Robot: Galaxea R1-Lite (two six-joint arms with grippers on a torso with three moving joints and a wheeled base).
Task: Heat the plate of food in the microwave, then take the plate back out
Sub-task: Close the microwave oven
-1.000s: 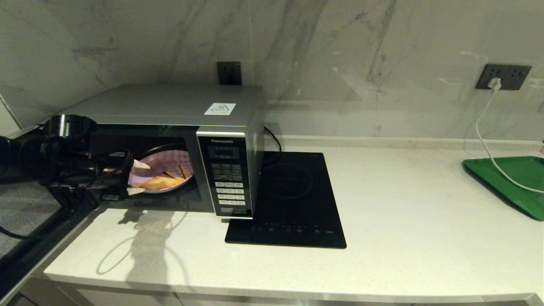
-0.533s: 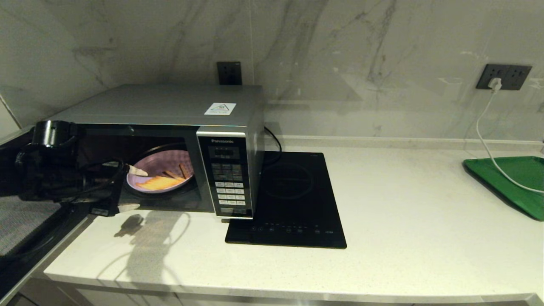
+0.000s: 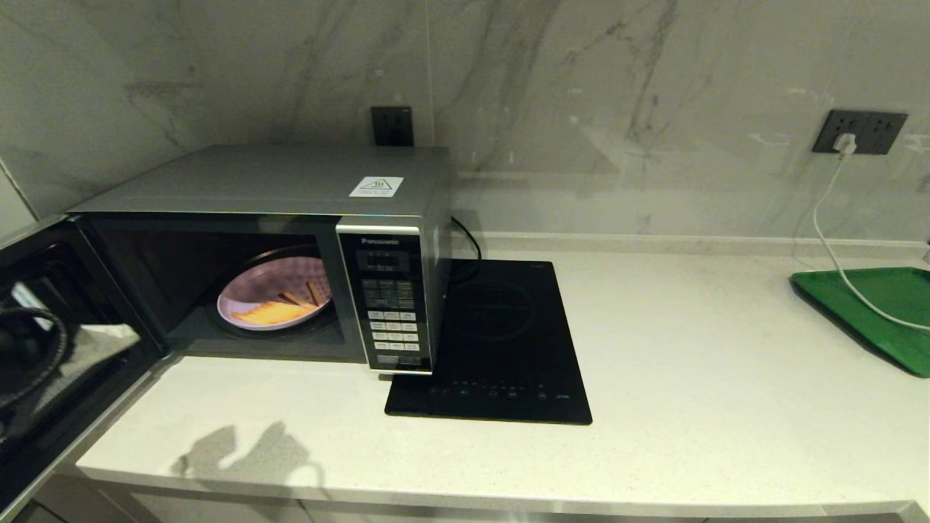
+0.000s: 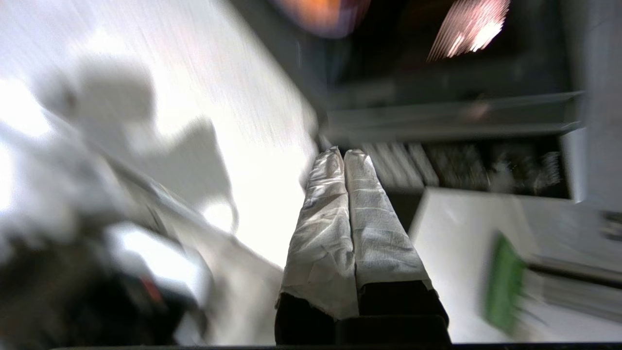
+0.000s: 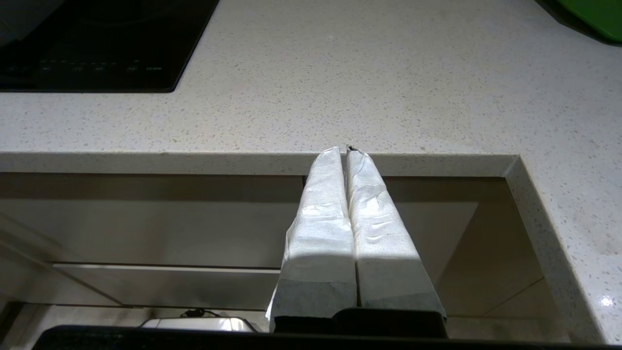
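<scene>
Both grippers have their cloth-wrapped fingers pressed together with nothing between them. The left gripper (image 4: 344,154) appears in its own wrist view, which is smeared; behind its tips lie the pale countertop (image 3: 654,407) and the dark front of the microwave (image 3: 290,218), with an orange-lilac blur at the picture's edge. From the head camera the left gripper is visible at the far left, with its shadow on the near left of the counter. The right gripper (image 5: 344,151) hangs low in front of the counter's near edge, below the cooktop (image 3: 494,341).

At the far left of the counter, the microwave has its door (image 3: 65,341) swung wide open to the left, partly cut off by the frame; the left gripper is in front of its glass. Inside, on the turntable, sits the plate of food (image 3: 275,299), its right side hidden behind the keypad panel. A green tray (image 3: 872,312) at the far right is cut off, with a white cable (image 3: 835,247) trailing across it.
</scene>
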